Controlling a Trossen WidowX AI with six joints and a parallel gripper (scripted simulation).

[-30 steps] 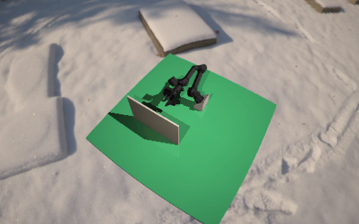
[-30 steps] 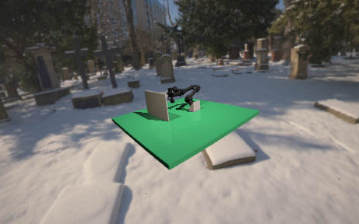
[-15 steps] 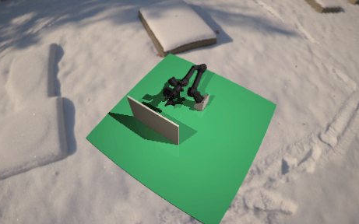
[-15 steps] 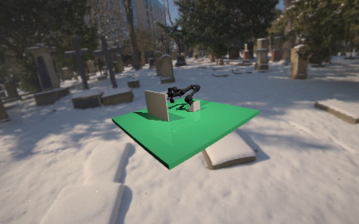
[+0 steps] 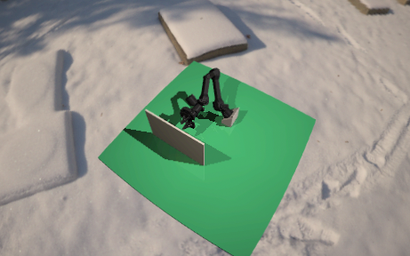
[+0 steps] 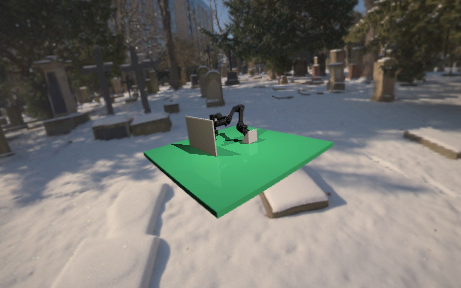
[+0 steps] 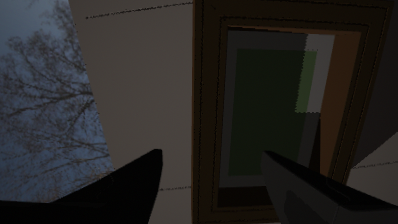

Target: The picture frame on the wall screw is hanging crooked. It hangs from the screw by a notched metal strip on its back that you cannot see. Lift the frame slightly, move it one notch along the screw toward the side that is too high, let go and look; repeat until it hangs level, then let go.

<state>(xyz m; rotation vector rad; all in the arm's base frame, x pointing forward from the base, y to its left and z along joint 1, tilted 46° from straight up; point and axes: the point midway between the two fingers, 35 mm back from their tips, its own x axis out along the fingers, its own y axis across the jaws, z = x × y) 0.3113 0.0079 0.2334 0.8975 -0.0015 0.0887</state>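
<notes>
The picture frame (image 7: 206,95), wooden with a dark green picture, hangs on the near face of the pale wall panel (image 7: 140,75) (image 5: 172,134) (image 6: 200,134) in the wrist view. The top and exterior views show only the panel's back, which hides the frame. The screw and notched strip are hidden. Perspective makes the frame's tilt hard to judge; its left rail is not parallel to the panel's slanting edge. My gripper (image 7: 212,158) (image 5: 188,125) is open in front of the frame. The frame's left rail shows between the fingertips, not gripped; the right fingertip overlaps the picture area.
The panel stands upright on the green table top (image 5: 244,178) (image 6: 254,175). The arm (image 5: 205,86) (image 6: 238,111) rises behind it from beside a small pale block (image 5: 230,119) (image 6: 251,136). Shadows fall across the frame and panel. Snowy ground surrounds the table top.
</notes>
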